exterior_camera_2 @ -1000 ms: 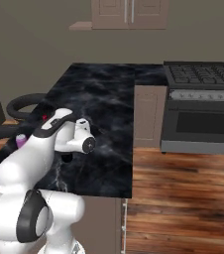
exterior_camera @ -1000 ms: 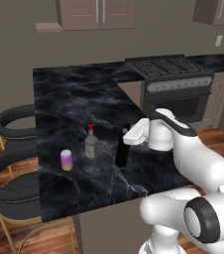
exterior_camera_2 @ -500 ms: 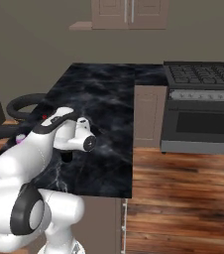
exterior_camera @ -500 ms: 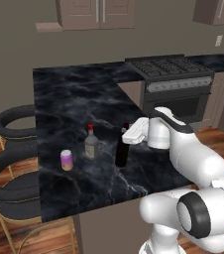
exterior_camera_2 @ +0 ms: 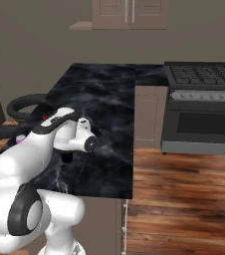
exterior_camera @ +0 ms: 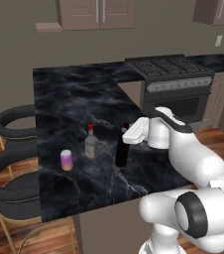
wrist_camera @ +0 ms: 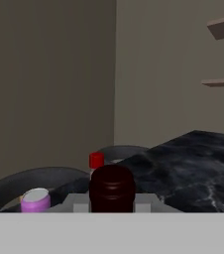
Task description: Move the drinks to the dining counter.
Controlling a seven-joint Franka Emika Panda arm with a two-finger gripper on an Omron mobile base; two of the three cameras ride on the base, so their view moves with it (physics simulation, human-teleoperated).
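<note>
The gripper (exterior_camera: 127,135), just right of centre in the left base view, is closed about as far as it goes around the neck of the wine bottle (exterior_camera: 122,153), whose dark cap fills the low centre of the hand view between the fingertips. The bottle stands upright on the dining counter (exterior_camera: 74,99), its base apparently on or just above the marble (I cannot tell which from here). To its left in the frame stand the red-capped bottle (exterior_camera: 90,146) and, further left and lower, the can (exterior_camera: 66,159), both already on the same slab; two black stools (exterior_camera: 10,121) sit at the left edge.

My judgement on handling: a tall glass bottle is heavy for its footprint, stiff, smooth and breakable, so it tips easily and could slip in a loose pinch. The neck just below the cap is the sensible place to hold, as now, keeping it vertical and setting it down flat before letting go.

Against the pictures from a second ago, little differs: bottle, can and small bottle sit in the same spots and the hand has barely shifted, staying clamped on the neck.
</note>
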